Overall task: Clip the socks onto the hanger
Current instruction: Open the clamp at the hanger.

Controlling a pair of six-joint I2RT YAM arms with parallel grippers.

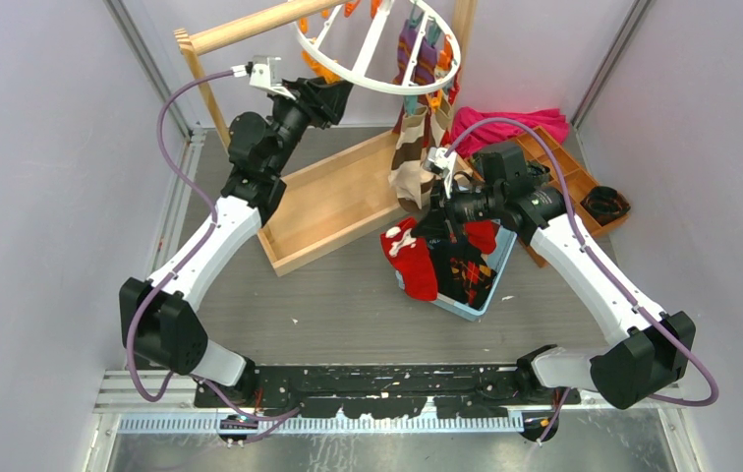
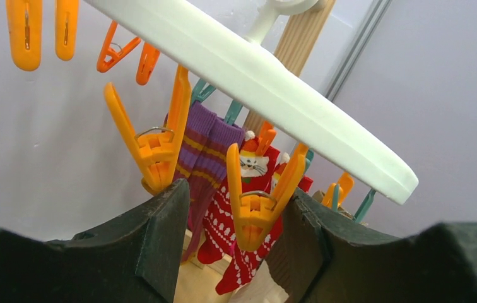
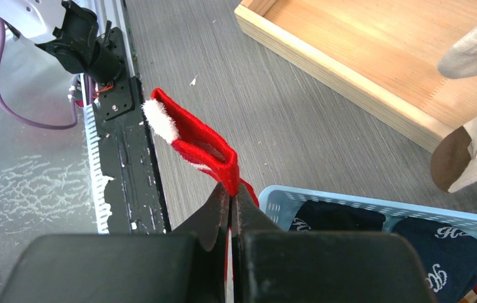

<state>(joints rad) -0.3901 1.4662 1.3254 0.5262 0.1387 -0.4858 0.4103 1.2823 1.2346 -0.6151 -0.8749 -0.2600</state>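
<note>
Two robot arms work at a table [image 3: 223, 63], partway through pinning a sock. The right claw [image 3: 229, 192] is closed tight on the cuff of a red sock [image 3: 188, 136] with white trim, whose folded cuff sticks out past the fingertips. The rest of the sock hangs down over a blue basket [image 3: 349, 205] of socks, right of the table's middle. That arm reaches forward and inward, elbow bent, with its claw low and well below the hanger [image 2: 274, 82]. The left arm stretches up and away to the far edge, where the white ring hanger hangs. The left claw [image 2: 237, 192] is spread wide, its two fingers either side of one orange clip [image 2: 255, 211], which looks unsqueezed and empty. Several socks [image 2: 207, 145] already hang from clips behind it.

The step in hand seems to be readying a free clip for the red sock. Next, the left claw likely needs to pinch the clip's handles open while the right arm lifts the cuff into its mouth
</note>
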